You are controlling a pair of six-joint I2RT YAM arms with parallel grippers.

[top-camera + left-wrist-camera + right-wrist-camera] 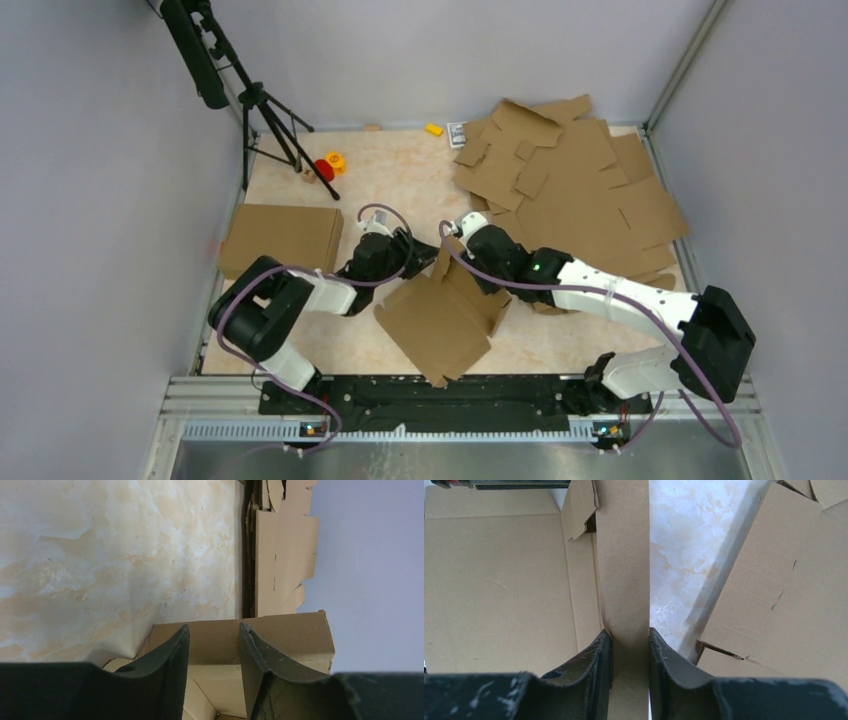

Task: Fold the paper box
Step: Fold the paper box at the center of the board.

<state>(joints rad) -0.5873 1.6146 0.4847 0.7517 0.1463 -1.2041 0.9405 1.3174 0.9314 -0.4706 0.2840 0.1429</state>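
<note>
The paper box [440,318] is a brown cardboard blank lying partly folded at the table's near middle, with a side wall standing up at its far edge. My right gripper [458,240] reaches in from the right. In the right wrist view it [629,632] is shut on that upright wall [623,555], with the box floor [499,580] to its left. My left gripper [408,252] is at the box's far left corner. In the left wrist view it [213,627] is open, with a raised box wall [280,635] just beyond its fingertips.
A heap of flat cardboard blanks [580,190] covers the back right. A closed folded box [280,238] lies at the left edge. A black tripod [265,110] stands at the back left, with small red [325,168] and yellow [433,129] items nearby.
</note>
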